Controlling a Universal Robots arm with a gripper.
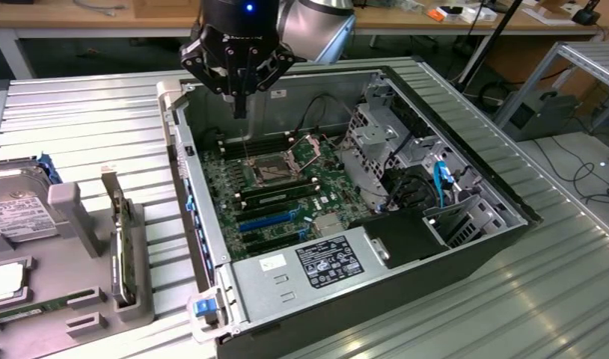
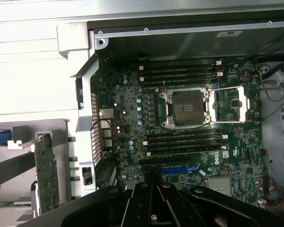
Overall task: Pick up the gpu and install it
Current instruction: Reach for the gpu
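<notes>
The gpu stands on edge in a slot of the grey holder at the exterior view's left, outside the computer case; its silver bracket points toward the far end. The wrist view catches the gpu as a thin card with a green board face. My gripper hangs above the far end of the open case, over the motherboard and well away from the gpu. Its fingers are pressed together and shut, with nothing between them.
The motherboard carries an open CPU socket, memory slots and a blue expansion slot. A silver hard drive with a white label lies at the far left of the holder. Drive cages and cables fill the case's right side.
</notes>
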